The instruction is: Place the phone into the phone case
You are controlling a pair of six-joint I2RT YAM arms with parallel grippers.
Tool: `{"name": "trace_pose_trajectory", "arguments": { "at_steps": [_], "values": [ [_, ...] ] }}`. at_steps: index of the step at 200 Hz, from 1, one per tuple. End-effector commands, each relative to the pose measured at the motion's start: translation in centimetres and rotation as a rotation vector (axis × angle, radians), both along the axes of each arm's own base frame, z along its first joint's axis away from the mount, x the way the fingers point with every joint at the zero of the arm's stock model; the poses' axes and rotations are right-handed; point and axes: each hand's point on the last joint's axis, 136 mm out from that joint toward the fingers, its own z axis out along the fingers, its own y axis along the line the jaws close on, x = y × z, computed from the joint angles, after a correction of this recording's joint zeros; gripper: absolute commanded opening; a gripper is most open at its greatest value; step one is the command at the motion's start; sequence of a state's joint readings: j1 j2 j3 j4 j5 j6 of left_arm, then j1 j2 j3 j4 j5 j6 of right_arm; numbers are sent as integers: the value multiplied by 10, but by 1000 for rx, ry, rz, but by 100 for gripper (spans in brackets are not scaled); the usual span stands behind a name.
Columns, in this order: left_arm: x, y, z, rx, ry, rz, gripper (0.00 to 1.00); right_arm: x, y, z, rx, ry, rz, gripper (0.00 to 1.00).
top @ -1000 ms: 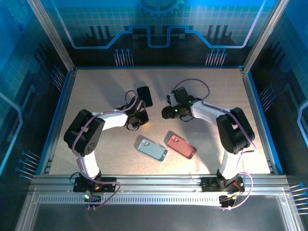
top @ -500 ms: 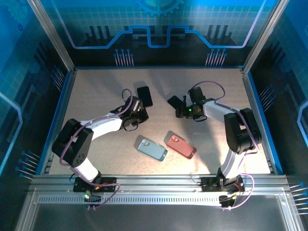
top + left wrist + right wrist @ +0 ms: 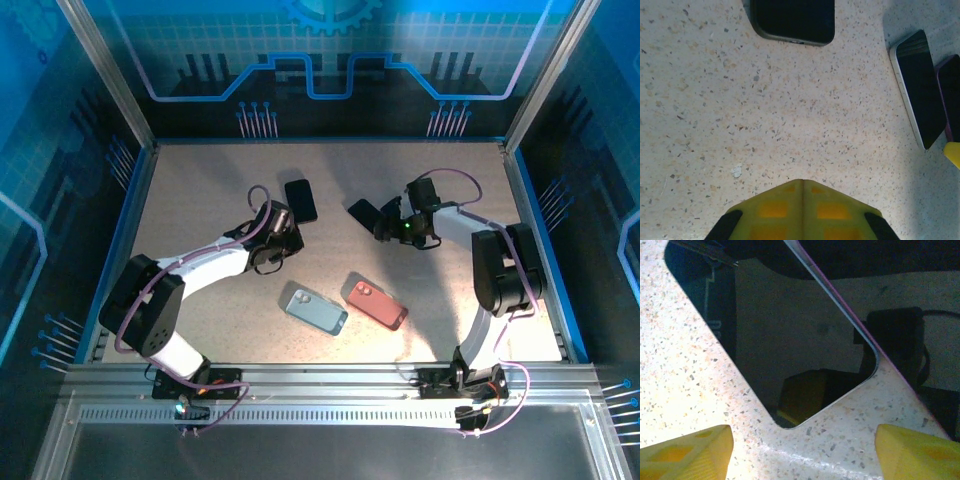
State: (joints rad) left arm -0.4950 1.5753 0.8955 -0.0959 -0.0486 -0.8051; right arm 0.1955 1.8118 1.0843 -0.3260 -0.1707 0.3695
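Note:
A black phone (image 3: 362,212) lies screen up at mid table; in the right wrist view its near corner (image 3: 790,355) points between my fingers. My right gripper (image 3: 386,226) (image 3: 802,452) is open just right of it, holding nothing. A second black phone (image 3: 300,200) (image 3: 792,20) lies further left. My left gripper (image 3: 284,237) (image 3: 802,185) is shut and empty, raised over bare table below that phone. A blue-grey case (image 3: 316,310) and a red case (image 3: 377,304) lie nearer the arm bases. The left wrist view also shows the silver-edged phone (image 3: 917,90) at its right.
The speckled table (image 3: 200,200) has free room at the left and back. A dark purple-edged object (image 3: 952,95) sits beside the silver-edged phone. Blue walls and metal posts fence the table on three sides.
My right gripper has drawn back to the right, uncovering the black phone on the table. My left arm's elbow has swung out to the left while its gripper stayed near the other phone.

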Motion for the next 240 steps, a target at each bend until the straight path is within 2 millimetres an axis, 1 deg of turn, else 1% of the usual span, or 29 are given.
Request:
{"name": "trace_pose_trajectory", "arguments": {
  "at_steps": [1,30,71,92,129,164,200,225,240],
  "values": [
    [5,-2,18,18,-38,-11,4,10,-3,-5,40,18,-27,77],
    [3,3,21,28,-44,-1,3,23,-8,-7,37,17,-36,78],
    [0,8,25,38,-55,14,4,46,-12,-3,35,-7,-42,79],
    [0,9,26,47,-55,12,4,57,-9,0,50,-23,-37,79],
    [1,10,25,58,-51,14,4,68,3,1,93,-38,-9,80],
    [1,11,23,63,-49,15,4,71,20,-1,83,-52,56,80],
    [-1,12,19,63,-43,18,4,71,31,-6,8,-65,121,81],
    [-4,14,18,64,-44,23,4,67,39,-11,-41,-58,171,81],
    [-6,16,18,67,-47,30,4,61,46,-15,-64,-49,199,81]
  ]
}}
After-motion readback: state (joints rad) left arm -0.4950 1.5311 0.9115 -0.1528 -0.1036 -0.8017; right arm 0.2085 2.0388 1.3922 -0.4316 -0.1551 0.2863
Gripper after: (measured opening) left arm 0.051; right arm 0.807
